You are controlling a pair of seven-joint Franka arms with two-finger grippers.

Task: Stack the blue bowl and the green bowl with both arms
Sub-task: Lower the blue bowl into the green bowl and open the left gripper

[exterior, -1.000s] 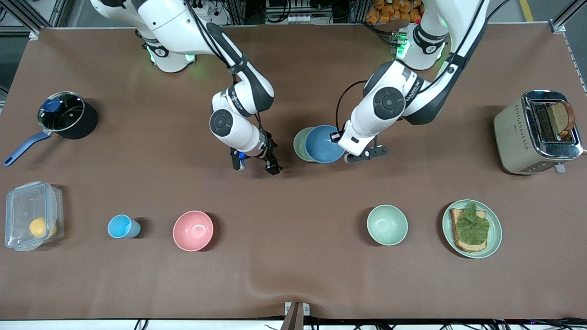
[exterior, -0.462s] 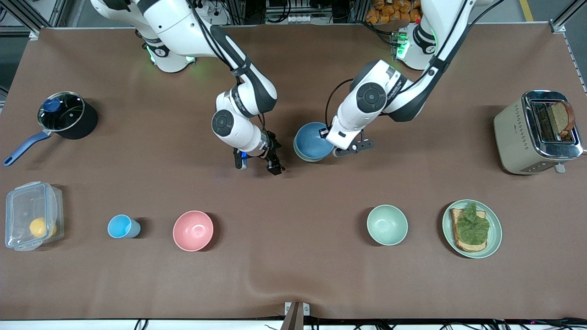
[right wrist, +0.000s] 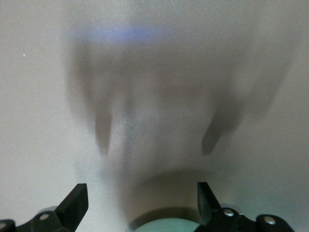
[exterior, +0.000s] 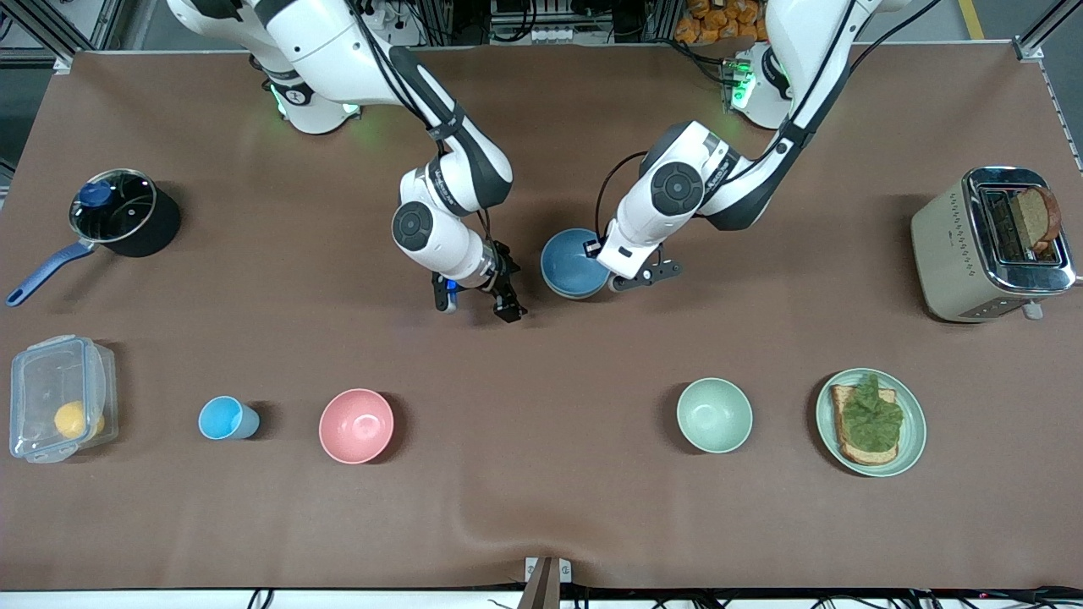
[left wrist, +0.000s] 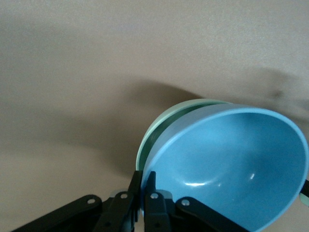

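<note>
Left arm reaching down from its base toward mid-bench, elbow bent, wrist tilted low. Left hand (exterior: 611, 269) pinched tight on the rim of the blue bowl (exterior: 572, 262), fingers (left wrist: 150, 200) pressed together over the rim's edge. Right arm stretched from its own base toward mid-bench, forearm angled down, waiting. Right hand (exterior: 475, 301) low over bare bench, just beside the bowl toward the right arm's end, fingers (right wrist: 76, 202) spread wide, gripping nothing.
</note>
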